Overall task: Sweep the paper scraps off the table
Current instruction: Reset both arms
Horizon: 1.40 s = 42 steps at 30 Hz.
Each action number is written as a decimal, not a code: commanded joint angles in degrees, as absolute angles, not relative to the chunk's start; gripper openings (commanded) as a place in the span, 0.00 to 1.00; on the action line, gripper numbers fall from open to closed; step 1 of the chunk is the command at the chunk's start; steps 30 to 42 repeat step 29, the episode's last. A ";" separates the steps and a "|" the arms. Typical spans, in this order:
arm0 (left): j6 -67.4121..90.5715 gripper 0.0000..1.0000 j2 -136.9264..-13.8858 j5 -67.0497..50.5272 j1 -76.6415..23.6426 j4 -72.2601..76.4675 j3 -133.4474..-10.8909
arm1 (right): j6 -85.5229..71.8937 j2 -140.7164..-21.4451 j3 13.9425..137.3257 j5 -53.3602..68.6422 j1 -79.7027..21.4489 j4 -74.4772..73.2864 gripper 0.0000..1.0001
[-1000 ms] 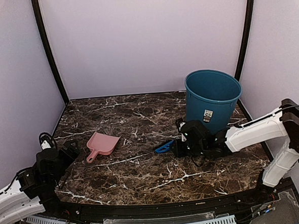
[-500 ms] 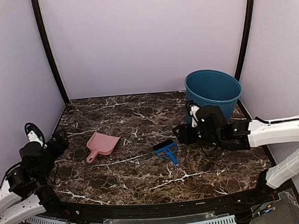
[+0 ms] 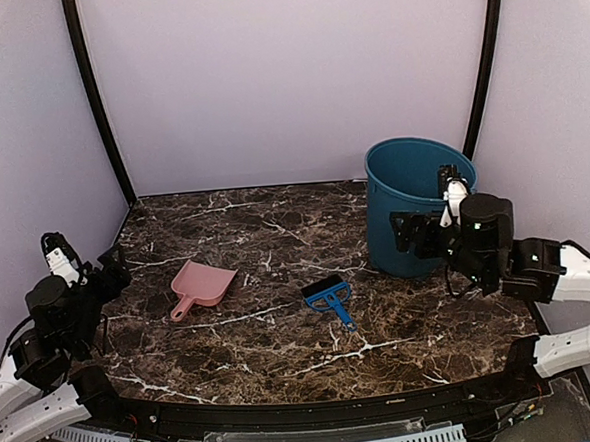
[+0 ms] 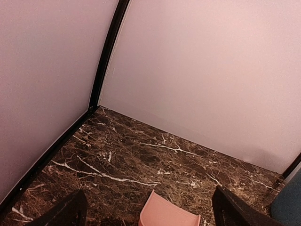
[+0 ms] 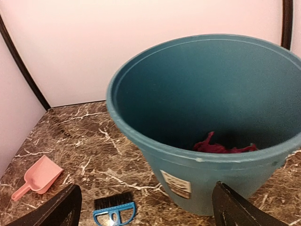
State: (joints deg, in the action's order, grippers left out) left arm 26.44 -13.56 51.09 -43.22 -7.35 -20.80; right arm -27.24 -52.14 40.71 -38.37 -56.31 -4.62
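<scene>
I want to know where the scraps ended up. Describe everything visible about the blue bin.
The blue bin is a round, teal bucket of smooth, plastic-looking material, wider at its thick rolled rim than lower down. It stands upright and open on the table, at the far right near the back wall. A white label sits on its outer wall. Inside, at the bottom, lie crumpled magenta paper scraps.

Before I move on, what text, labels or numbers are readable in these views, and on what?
White sticker on the outer wall of the blue bin: dark print, too blurred to read.
Pink dustpan, blue brush: no text visible.
</scene>
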 commanded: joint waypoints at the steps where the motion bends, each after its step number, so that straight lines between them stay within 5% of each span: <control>1: 21.34 0.96 -15.47 52.21 -42.97 -1.71 -19.21 | -27.32 -46.33 35.37 -48.63 -56.09 -2.99 0.99; 16: 19.24 0.95 -14.21 54.39 -42.97 -2.15 -17.65 | -18.47 -37.71 24.83 -51.44 -55.85 11.18 0.99; 42: 18.31 0.96 -13.80 55.40 -42.96 -1.51 -17.18 | -17.87 -40.46 25.65 -51.39 -55.37 11.08 0.99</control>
